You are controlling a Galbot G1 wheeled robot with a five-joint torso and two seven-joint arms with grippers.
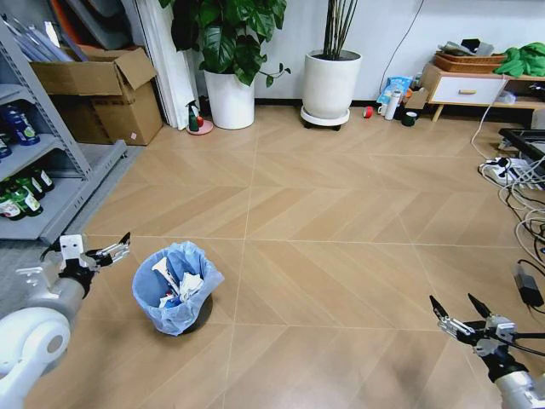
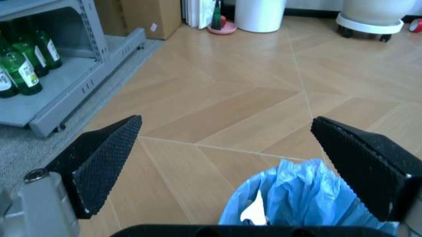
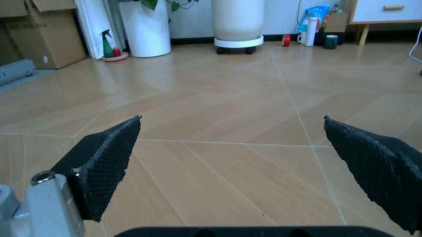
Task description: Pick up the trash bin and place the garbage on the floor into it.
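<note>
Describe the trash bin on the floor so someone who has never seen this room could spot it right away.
Start at the grey metal shelf with green bottles along the robot's left wall, then look down to the tan chevron floor beside it. There stands the trash bin, just past the left end effector. Unlike the tall white plant pots at the far wall, it is small, round and lined with crinkled light-blue plastic.

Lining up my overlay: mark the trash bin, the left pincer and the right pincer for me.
trash bin (image 1: 174, 290): head view, on the blue bag at its rim.
left pincer (image 1: 109, 249): head view, midway between its open fingertips.
right pincer (image 1: 458, 311): head view, midway between its open fingertips.
</note>
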